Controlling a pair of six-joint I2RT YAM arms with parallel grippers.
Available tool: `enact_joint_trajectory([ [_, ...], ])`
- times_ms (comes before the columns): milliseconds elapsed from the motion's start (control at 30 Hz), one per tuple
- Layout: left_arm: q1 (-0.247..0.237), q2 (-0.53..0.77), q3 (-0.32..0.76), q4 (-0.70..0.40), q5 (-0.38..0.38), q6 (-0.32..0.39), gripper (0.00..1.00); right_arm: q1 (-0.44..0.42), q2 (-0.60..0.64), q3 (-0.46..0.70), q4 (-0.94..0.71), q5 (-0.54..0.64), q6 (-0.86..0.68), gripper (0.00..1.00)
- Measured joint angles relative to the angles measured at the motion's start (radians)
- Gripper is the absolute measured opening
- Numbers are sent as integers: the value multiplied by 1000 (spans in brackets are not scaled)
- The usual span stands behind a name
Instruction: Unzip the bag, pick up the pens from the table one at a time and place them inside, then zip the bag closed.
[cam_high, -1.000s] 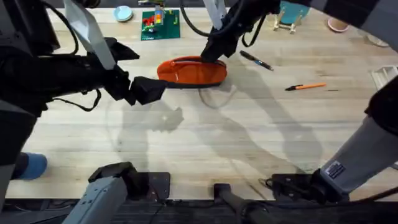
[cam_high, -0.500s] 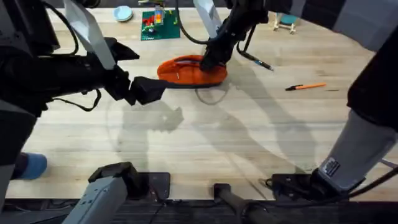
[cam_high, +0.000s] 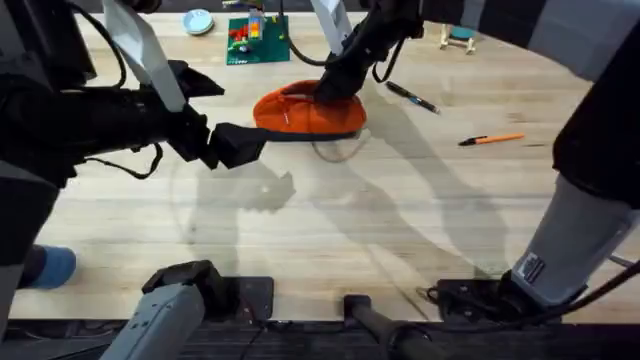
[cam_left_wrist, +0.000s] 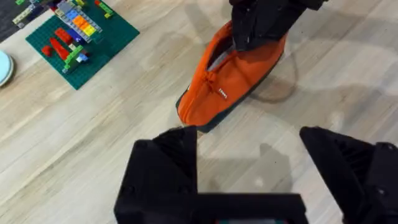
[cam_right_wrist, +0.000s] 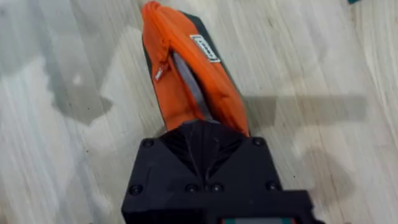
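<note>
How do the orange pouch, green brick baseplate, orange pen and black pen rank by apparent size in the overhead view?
1. Orange pouch
2. Green brick baseplate
3. Orange pen and black pen: alike, so unranked.

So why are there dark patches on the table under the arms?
Those are shadows: in the overhead view the arms cast soft grey shapes on the wooden table; in the right wrist view a dark band falls beside the orange pouch.
</note>
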Motion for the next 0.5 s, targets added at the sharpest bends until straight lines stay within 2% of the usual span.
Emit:
enact_joint_trajectory([
  [500, 0, 0, 0, 0, 0, 0, 993, 11, 0, 0, 17, 112, 89, 32],
])
